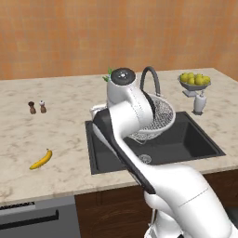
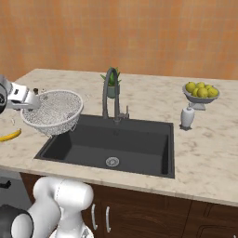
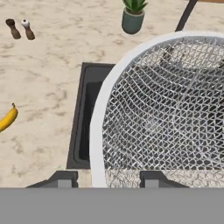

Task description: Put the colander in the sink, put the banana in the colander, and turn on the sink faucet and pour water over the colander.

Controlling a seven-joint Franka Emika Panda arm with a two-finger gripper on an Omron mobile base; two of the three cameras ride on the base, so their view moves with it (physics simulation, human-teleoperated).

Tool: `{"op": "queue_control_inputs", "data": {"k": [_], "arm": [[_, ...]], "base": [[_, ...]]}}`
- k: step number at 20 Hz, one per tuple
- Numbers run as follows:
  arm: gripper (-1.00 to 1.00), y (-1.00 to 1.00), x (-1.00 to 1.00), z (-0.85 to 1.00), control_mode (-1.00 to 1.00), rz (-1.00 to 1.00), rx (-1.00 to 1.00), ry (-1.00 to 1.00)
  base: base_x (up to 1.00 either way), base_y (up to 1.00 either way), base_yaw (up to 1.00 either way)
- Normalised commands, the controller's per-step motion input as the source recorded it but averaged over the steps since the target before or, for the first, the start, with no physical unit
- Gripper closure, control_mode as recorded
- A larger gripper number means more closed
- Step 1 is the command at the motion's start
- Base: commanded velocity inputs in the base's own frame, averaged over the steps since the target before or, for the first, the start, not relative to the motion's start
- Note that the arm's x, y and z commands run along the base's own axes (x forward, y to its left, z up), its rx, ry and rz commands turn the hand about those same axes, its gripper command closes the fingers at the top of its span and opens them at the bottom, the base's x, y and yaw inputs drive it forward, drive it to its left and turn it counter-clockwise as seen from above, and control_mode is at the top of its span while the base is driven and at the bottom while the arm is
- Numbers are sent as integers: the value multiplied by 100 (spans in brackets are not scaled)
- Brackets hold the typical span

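Observation:
My gripper is shut on the rim of the colander, a round silver-grey mesh bowl. I hold it tilted in the air over the left end of the black sink. In the left base view the colander hangs above the sink, partly hidden behind my arm. The banana lies on the counter left of the basin, also seen as banana and banana. The dark gooseneck sink faucet stands behind the basin, just beyond the colander.
A footed bowl of yellow-green fruit and a white bottle stand right of the sink. A small potted plant is behind the faucet. Two shakers stand at the far left of the counter.

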Motion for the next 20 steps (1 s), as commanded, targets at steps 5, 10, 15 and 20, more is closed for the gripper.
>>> {"op": "queue_control_inputs", "data": {"k": [5, 10, 15, 20], "arm": [[100, 93, 73, -37, -100, -1, 0, 2], [100, 21, 85, -78, -100, -8, 7, 0], [100, -37, 66, -83, -100, -29, 11, 0], [100, -11, 63, -59, -100, -20, 3, 0]], "base": [[0, 0, 0], [0, 0, 0], [0, 0, 0], [0, 0, 0]]}}
